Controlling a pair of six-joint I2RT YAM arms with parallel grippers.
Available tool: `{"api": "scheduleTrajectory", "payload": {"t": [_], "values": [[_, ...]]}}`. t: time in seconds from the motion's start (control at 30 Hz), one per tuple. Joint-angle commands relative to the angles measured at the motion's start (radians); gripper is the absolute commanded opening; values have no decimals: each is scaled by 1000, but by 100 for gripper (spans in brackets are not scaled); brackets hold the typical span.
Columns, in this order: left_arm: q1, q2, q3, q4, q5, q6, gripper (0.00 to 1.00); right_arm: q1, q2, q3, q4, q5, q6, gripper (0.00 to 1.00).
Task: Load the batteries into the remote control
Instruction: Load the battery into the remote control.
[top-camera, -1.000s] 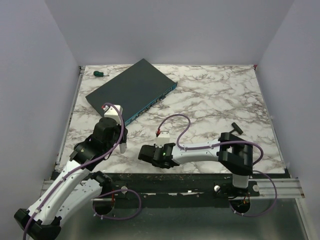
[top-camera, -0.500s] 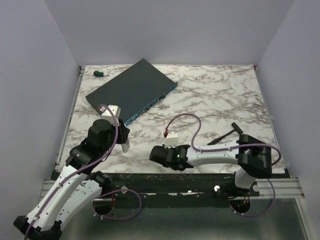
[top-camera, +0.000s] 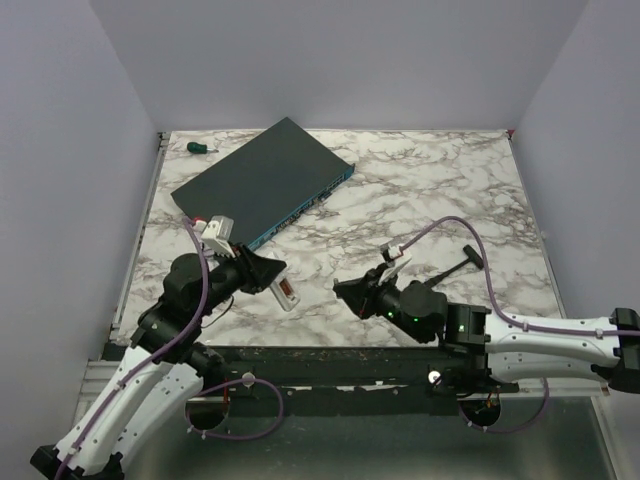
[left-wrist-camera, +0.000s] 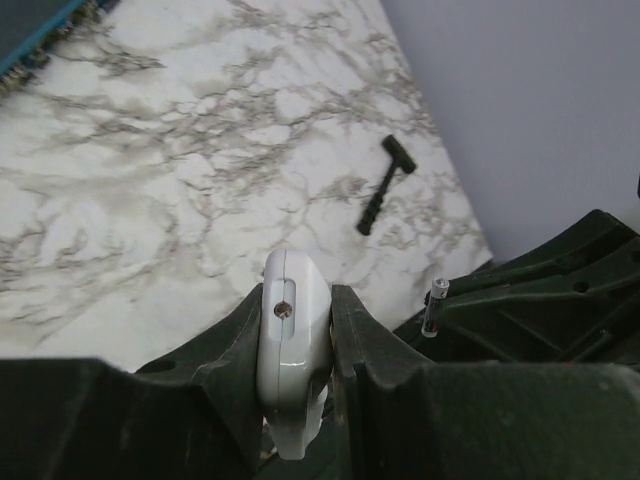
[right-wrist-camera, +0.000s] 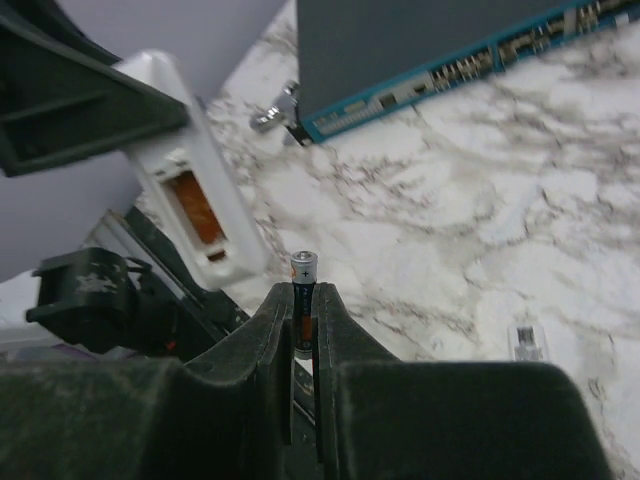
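Note:
My left gripper (top-camera: 262, 272) is shut on the white remote control (top-camera: 283, 290) and holds it above the table, its free end pointing right. In the left wrist view the remote (left-wrist-camera: 293, 340) stands edge-on between the left gripper's (left-wrist-camera: 298, 302) jaws. My right gripper (top-camera: 348, 294) is shut on a battery (right-wrist-camera: 304, 290), plus end outward, just right of the remote. In the right wrist view the remote (right-wrist-camera: 190, 200) shows an open compartment with an orange inside, up-left of the right gripper (right-wrist-camera: 303, 298). The battery also shows in the left wrist view (left-wrist-camera: 432, 305).
A big dark flat box with a blue edge (top-camera: 265, 180) lies at the back left. A green screwdriver (top-camera: 200, 148) lies behind it. A black T-shaped tool (top-camera: 462, 262) lies right of the grippers. A small pale object (right-wrist-camera: 527, 340) lies on the marble table (top-camera: 430, 190).
The left gripper has lifted the remote and turned it to point right. The right arm has swung out to the right, and its gripper has moved right and risen beside the remote.

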Motion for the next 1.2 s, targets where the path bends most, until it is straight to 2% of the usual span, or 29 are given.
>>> {"api": "scheduleTrajectory", "payload": {"t": [0.0,0.13,0.37,0.5,0.7,1.17], "values": [[5,-37,-133,257,151,-337,0,6,-81,-60,322,-115,-314,1],[4,-46,-229,372,162,-484,0,6,-38,-18,346,-178,-383,1],[4,-49,-242,369,159,-496,0,6,102,1,505,-279,-385,1],[4,-54,-237,361,161,-496,0,6,186,21,543,-296,-398,1],[5,-57,-239,358,172,-497,0,7,243,44,545,-302,-409,1],[4,-60,-239,345,170,-487,0,6,224,44,460,-251,-470,1]]}}
